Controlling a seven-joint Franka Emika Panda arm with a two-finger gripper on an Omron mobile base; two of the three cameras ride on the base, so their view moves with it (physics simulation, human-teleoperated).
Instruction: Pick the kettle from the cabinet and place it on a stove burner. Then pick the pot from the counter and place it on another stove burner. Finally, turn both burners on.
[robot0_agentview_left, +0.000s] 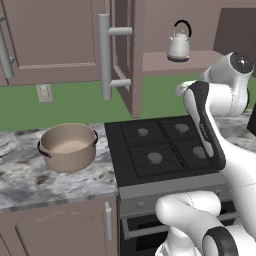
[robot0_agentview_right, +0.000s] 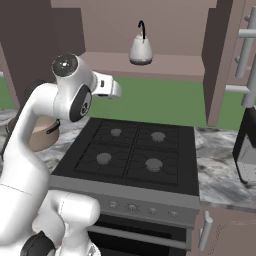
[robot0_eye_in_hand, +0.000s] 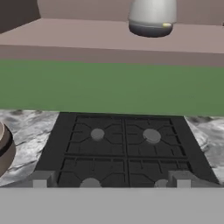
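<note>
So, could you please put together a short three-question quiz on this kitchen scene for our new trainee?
1. Where does the kettle stand?
2. True or false: the pot already sits on the cooktop.
3. The claw is: A) shut on the kettle, B) open and holding nothing, C) shut on the pot.

Key:
1. On the shelf of the open cabinet, above the cooktop.
2. False; it rests on the counter, left of the cooktop.
3. B.

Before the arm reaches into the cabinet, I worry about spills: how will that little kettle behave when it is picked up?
The kettle looks rigid and probably light. Its rounded off-white body may slip between the fingers. The thin arched handle stands above the lid, so gripped there it could swing. It rests upright on the cabinet shelf, and a sideways nudge might slide it.
</note>
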